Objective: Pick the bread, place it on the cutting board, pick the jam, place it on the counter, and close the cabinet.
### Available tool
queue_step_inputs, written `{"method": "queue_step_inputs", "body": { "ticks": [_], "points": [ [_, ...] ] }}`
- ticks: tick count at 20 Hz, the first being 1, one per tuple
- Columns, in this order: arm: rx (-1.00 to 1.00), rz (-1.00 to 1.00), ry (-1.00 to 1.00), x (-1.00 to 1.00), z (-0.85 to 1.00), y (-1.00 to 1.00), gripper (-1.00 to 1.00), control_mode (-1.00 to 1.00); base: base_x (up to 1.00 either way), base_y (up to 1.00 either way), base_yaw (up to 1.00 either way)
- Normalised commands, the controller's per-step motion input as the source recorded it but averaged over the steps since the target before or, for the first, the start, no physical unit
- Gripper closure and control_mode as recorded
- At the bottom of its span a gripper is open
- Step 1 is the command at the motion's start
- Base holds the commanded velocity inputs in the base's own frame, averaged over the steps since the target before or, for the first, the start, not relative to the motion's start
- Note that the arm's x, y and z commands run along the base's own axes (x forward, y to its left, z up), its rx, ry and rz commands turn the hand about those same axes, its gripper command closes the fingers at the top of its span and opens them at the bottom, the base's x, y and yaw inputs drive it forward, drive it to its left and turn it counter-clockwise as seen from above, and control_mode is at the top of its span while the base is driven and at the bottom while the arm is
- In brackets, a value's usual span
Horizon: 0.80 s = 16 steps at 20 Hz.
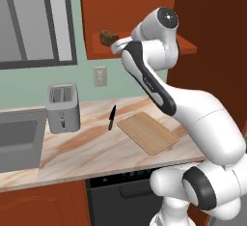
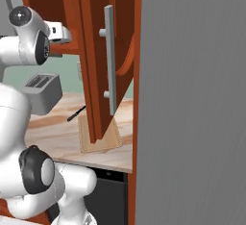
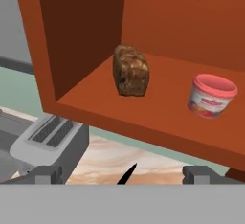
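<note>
Hovering gripper [image 3: 122, 173], fingers [image 3: 48, 174] spread, empty; bread [image 3: 130, 71] ahead above them on cabinet [image 3: 158, 117] shelf, jam [image 3: 211, 95] toward the right finger.

- Bread [image 3: 130, 71] and jam [image 3: 211, 95] stand apart on the cabinet [image 3: 158, 22] shelf, bread left (seen from the hand).
- On the bench [image 1: 91, 148]: toaster [image 1: 62, 107], knife [image 1: 112, 117], then cutting board [image 1: 147, 132].
</note>
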Motion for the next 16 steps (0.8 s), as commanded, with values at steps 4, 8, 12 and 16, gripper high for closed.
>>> {"method": "queue_step_inputs", "body": {
  "ticks": [4, 8, 12, 16],
  "points": [
    [0.0, 0.0, 0.06, 0.32, 0.01, 0.0, -1.0, -1.0, 0.0, 0.0, 0.0],
    [0.01, 0.0, 0.1, 0.43, 0.04, 0.0, -1.0, -1.0, 0.0, 0.0, 0.0],
    [0.0, 0.0, 0.07, 0.38, 0.0, 0.0, -1.0, -1.0, 0.0, 0.0, 0.0],
    [0.0, 0.0, 0.02, 0.37, 0.0, 0.0, -1.0, -1.0, 0.0, 0.0, 0.0]
  ]
}}
